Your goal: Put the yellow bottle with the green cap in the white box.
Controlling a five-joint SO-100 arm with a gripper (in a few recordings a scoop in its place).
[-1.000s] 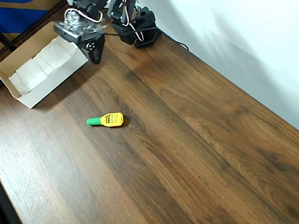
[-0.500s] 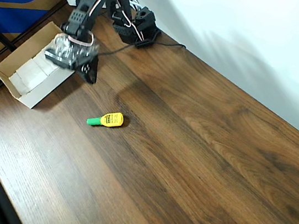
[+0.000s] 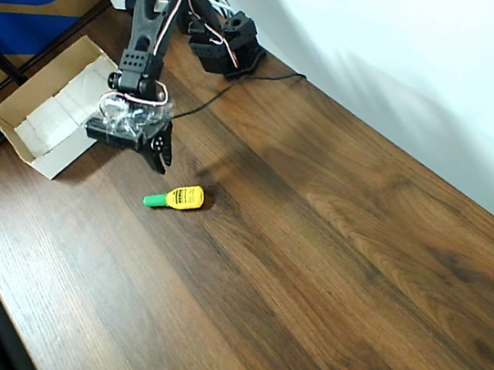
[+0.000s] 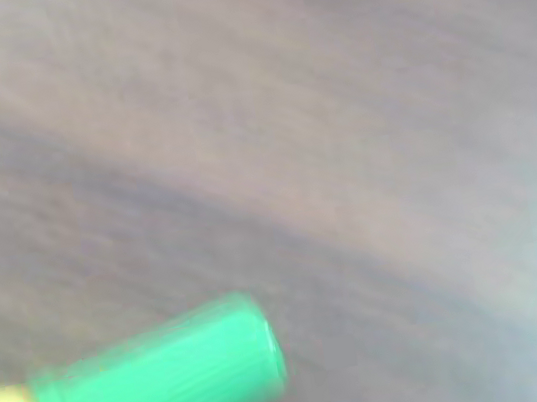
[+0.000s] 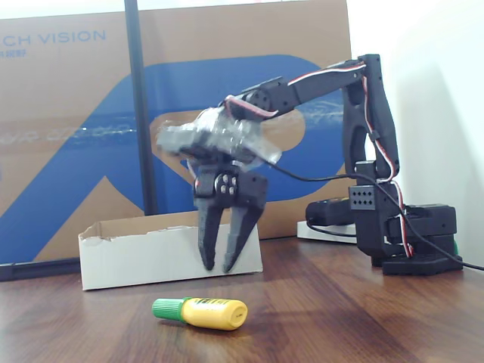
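Nearest to my wrist camera lies the tiny yellow plastic bottle with the long green cap [image 4: 155, 390], blurred and filling the lower left corner, so I am low over it and a little off to its cap side. It rests on its side on the dark wood-grain table [image 3: 330, 252], apart from everything else. In the overhead view its long axis runs nearly left to right, tilted slightly, with the green cap pointing left and a touch toward the picture's bottom, the yellow body to the right.

My black two-finger gripper [image 5: 218, 266] hangs just above and behind the bottle in the fixed view, fingers pointing down at a slant. They are spread a little, tips close together, and they hold nothing. I am in the approach step; the grasp is not yet made.

Next I judge I must come forward over the yellow body, widen the fingers enough to straddle it across its short width, then drop and close. From the overhead view I cannot quite tell whether my fingers line up across the bottle's axis.

Further back sits the shallow white cardboard box [image 3: 29, 130] with tan raw edges, open-topped, well clear of the bottle.
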